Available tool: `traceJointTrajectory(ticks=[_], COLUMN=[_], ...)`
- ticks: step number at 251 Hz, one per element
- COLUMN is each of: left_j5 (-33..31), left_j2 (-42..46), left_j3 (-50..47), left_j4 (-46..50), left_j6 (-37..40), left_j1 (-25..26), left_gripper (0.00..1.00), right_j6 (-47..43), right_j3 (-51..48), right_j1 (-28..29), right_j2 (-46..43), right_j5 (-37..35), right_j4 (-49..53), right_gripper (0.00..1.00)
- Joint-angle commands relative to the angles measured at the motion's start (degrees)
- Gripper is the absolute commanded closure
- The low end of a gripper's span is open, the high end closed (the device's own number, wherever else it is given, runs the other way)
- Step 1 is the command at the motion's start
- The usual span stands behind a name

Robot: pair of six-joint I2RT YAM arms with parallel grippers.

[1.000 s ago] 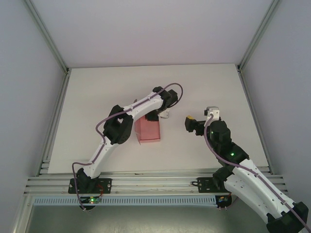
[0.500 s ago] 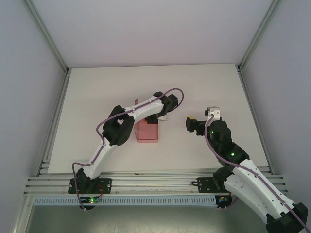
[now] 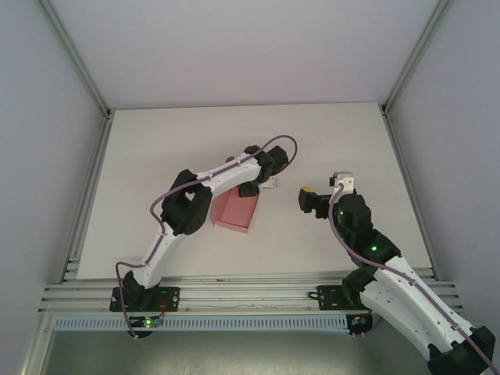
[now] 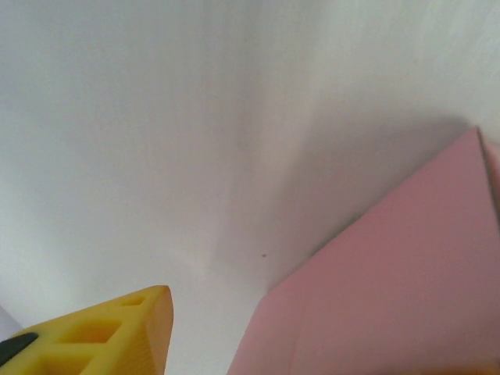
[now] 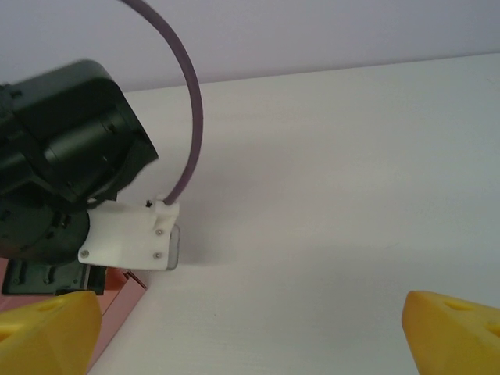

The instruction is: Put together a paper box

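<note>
paper box (image 3: 237,212) on table (image 3: 156,141) beneath left pincer (image 3: 249,188), jaws partly open; right pincer (image 5: 250,328) wide, empty.

A robot lab test cell: bare white table (image 3: 328,141), aluminium rails (image 3: 250,295), plain enclosing walls (image 3: 234,47)

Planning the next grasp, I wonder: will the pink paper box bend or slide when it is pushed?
Probably light and bendable: the paper box looks like thin pink card. Lying low on the smooth white table, it would likely slide rather than tip. Hard pinching may crease it.
</note>
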State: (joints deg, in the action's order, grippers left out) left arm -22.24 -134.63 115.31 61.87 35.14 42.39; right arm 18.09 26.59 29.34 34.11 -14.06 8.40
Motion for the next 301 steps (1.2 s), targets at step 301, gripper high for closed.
traceJointTrajectory(ticks=[301], left_j5=[-4.39], left_j2=[71.89], left_j3=[-54.30], left_j4=[-21.47], left_j6=[-67.15], left_j1=[-1.36], left_gripper=[0.00], right_j6=[-21.22], right_j3=[38.55], right_j1=[7.87], right_j2=[66.19], right_j5=[23.54], right_j4=[0.82], right_gripper=[0.06])
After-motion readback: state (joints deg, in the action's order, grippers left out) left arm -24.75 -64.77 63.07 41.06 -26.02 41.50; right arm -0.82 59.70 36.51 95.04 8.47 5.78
